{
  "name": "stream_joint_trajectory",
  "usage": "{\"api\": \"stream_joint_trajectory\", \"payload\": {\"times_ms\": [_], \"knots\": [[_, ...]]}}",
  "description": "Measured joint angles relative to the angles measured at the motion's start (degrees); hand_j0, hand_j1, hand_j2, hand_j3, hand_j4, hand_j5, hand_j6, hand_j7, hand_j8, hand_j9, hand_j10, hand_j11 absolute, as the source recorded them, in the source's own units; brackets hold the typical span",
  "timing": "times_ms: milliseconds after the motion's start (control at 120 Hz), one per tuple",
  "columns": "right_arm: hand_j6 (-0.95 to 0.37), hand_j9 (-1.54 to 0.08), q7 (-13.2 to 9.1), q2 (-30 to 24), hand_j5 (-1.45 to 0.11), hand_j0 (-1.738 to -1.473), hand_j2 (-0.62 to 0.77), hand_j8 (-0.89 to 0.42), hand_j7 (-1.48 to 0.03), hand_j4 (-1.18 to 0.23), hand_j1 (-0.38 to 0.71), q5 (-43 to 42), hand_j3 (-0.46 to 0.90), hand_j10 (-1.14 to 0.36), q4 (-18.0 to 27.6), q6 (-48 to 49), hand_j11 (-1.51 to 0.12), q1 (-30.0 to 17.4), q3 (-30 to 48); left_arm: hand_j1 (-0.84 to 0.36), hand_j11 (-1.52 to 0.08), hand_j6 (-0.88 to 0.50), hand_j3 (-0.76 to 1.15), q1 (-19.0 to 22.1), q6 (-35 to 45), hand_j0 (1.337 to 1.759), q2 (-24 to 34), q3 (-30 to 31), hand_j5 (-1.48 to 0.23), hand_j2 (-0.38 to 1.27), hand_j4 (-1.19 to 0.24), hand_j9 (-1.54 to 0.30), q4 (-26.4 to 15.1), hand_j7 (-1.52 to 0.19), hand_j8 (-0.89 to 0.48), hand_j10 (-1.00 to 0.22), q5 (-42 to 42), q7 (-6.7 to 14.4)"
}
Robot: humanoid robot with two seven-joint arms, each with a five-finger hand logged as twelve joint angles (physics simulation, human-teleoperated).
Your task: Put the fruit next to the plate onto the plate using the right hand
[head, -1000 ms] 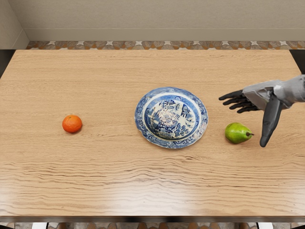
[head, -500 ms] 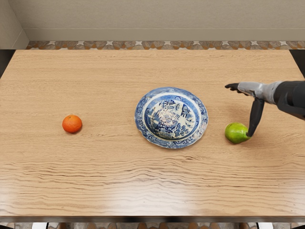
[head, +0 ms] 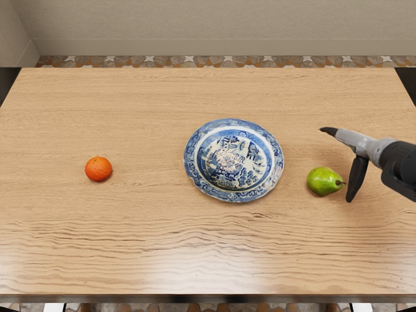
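Your right hand point(head: 359, 149) sits mid-right, fingers together, empty; the pear point(head: 324, 181) looks light and slick, so cup its fat middle.

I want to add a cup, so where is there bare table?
Bare table between the orange and the plate, and across the whole near strip. Crowded only right of the plate, around the pear and the right hand.

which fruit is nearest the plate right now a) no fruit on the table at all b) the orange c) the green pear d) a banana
C: the green pear lies on the table just right of the blue-and-white plate, while the orange sits far off to the plate's left.
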Motion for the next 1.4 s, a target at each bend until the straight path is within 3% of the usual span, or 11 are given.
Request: {"api": "stream_joint_trajectory", "payload": {"times_ms": [450, 692, 1125, 1400], "knots": [[-0.09, -0.1, 0.0, 0.8, -0.1, -1.658, -0.01, -0.09, -0.1, -0.08, -0.26, -6.7, 0.0, -0.08, 2.1, -5.4, -0.1, -4.9, 0.0, 0.32, -0.03, -0.02, 0.0, 0.0, 0.0, 1.658, 0.0, 0.0, -0.03, 0.0, -0.02, -0.03, 0.0, -0.03, -0.02, -0.02, 0.0, 0.0], [-0.26, -0.3, -0.1, 2.1, -0.3, -1.658, -0.04, -0.26, -0.3, -0.25, -0.08, -10.3, 0.0, -0.26, 2.5, -6.9, -0.3, -6.5, -0.3, 0.32, -0.03, -0.02, 0.0, 0.0, 0.0, 1.658, 0.0, 0.0, -0.03, 0.0, -0.02, -0.03, 0.0, -0.03, -0.02, -0.02, -0.1, 0.0], [-0.41, -0.52, 0.0, 2.2, -0.52, -1.658, -0.07, -0.41, -0.52, -0.41, 0.12, -10.7, 0.0, -0.41, 3.8, -6.7, -0.52, -7.3, -0.5, 0.32, -0.03, -0.02, 0.0, 0.0, 0.0, 1.658, 0.0, 0.0, -0.03, 0.0, -0.02, -0.03, 0.0, -0.03, -0.02, -0.02, -0.1, 0.0], [-0.34, -0.61, 0.0, 2.3, -0.62, -1.658, -0.09, -0.45, -0.61, -0.41, 0.22, -10.6, 0.0, -0.47, 3.8, -6.5, -0.61, -7.6, -0.5, 0.32, -0.03, -0.02, 0.0, 0.0, 0.0, 1.658, 0.0, 0.0, -0.03, 0.0, -0.02, -0.03, 0.0, -0.03, -0.02, -0.02, -0.1, 0.0]]}}
